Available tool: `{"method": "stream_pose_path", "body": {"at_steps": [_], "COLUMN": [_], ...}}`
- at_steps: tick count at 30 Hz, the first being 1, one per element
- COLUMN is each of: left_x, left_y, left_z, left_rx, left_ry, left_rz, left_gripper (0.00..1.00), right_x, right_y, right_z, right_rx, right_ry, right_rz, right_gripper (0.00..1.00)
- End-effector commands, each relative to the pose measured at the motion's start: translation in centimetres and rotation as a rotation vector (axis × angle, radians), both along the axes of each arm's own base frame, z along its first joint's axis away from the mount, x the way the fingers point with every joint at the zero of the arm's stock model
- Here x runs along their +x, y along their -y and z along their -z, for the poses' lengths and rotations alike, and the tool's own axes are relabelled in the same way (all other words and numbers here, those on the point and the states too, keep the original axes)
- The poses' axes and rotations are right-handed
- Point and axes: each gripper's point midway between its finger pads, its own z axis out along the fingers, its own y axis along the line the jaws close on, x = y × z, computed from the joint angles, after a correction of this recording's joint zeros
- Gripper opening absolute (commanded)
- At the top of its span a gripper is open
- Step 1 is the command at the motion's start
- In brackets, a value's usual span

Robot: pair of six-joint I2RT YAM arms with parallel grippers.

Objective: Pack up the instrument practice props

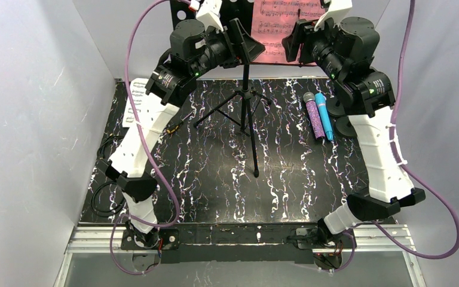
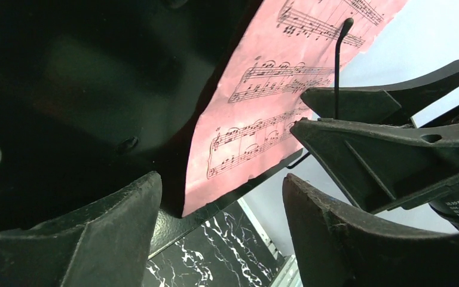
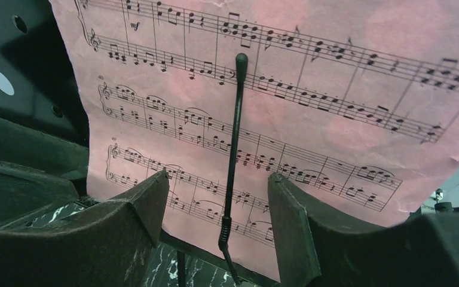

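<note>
Two claws stand with jaws apart, gripping nothing: I see the left gripper (image 2: 221, 179) framing the lower corner of the pink music sheet (image 3: 334, 89), and the right gripper (image 3: 218, 176) straddling the thin retainer wire (image 3: 234, 149) that crosses the sheet's face. The sheet stands upright against the tripod's perforated plate (image 3: 12, 60), staves running side to side. On the table (image 1: 215, 179) below the right arm, the purple glitter microphone (image 1: 314, 119) and blue microphone (image 1: 324, 119) lie side by side, heads pointing away from the bases.

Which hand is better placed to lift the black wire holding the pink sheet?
Right, probably: the wire sits framed between the right hand's open fingers; the left hand faces the sheet's side edge.
</note>
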Motion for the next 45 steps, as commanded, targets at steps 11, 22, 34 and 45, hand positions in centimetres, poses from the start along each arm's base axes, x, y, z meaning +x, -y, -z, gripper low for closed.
{"method": "stream_pose_path", "body": {"at_steps": [11,22,34,45], "left_x": [-0.1,-0.1,-0.8,-3.6], "left_y": [1.4,0.6,-0.9,-4.7], "left_z": [-1.0,-2.4,-2.8,-4.3], "left_rx": [-0.060,-0.090,-0.079,-0.054], "left_ry": [0.008,0.095,0.122,0.178], "left_rz": [0.051,0.021,-0.019,-0.082], "left_gripper": [0.68,0.37,0.00,0.00], "right_x": [0.3,-0.2,-0.9,-1.1], "right_y": [-0.8,0.0,1.1,1.7], "right_z": [-2.8,-3.5,-4.5,-4.6], "right_rx": [0.046,0.051,0.069,0.079], "right_ry": [0.089,0.112,0.145,0.158], "right_rz": [-0.052,-0.031,0.010,0.036], "right_gripper": [0.57,0.48,0.08,0.01]}}
